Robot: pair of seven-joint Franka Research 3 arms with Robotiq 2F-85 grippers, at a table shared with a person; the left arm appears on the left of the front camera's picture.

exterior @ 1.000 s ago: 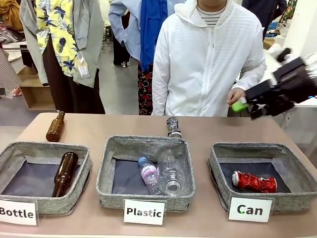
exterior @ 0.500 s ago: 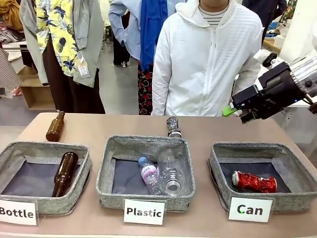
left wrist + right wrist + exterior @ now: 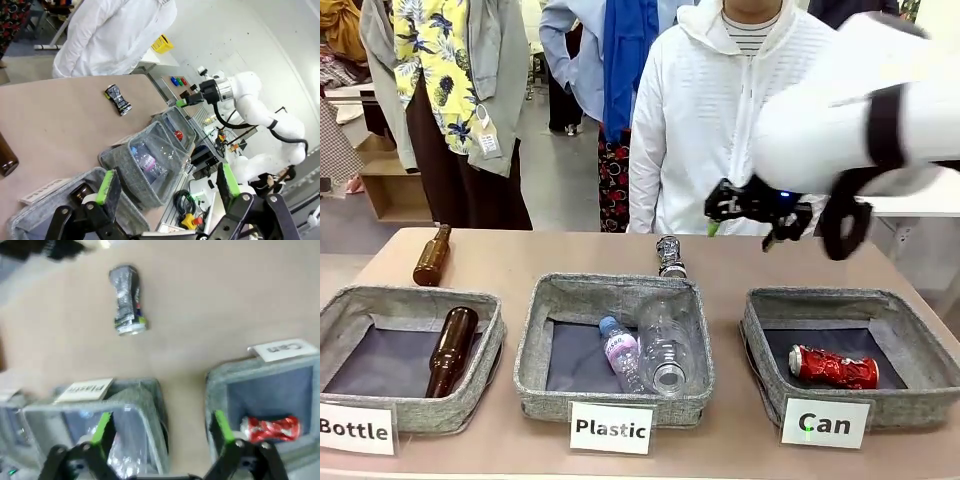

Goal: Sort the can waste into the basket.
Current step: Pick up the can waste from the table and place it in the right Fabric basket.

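Note:
A dark crushed can lies on the table just behind the middle basket; it shows too in the left wrist view and the right wrist view. A red crushed can lies inside the grey basket labelled "Can", seen from above as the red can within the basket's rim. My right gripper hangs open above the table's far side, right of the dark can, nothing between its fingers. My left gripper is open and empty, high off to the left side.
The middle basket labelled "Plastic" holds clear bottles. The left basket labelled "Bottle" holds a brown bottle; another brown bottle lies on the table behind it. A person in a white jacket stands at the far edge.
My right arm has swung in from the right toward the middle, its gripper now lower and nearer the dark can. Both grippers stayed open. The cans have not moved.

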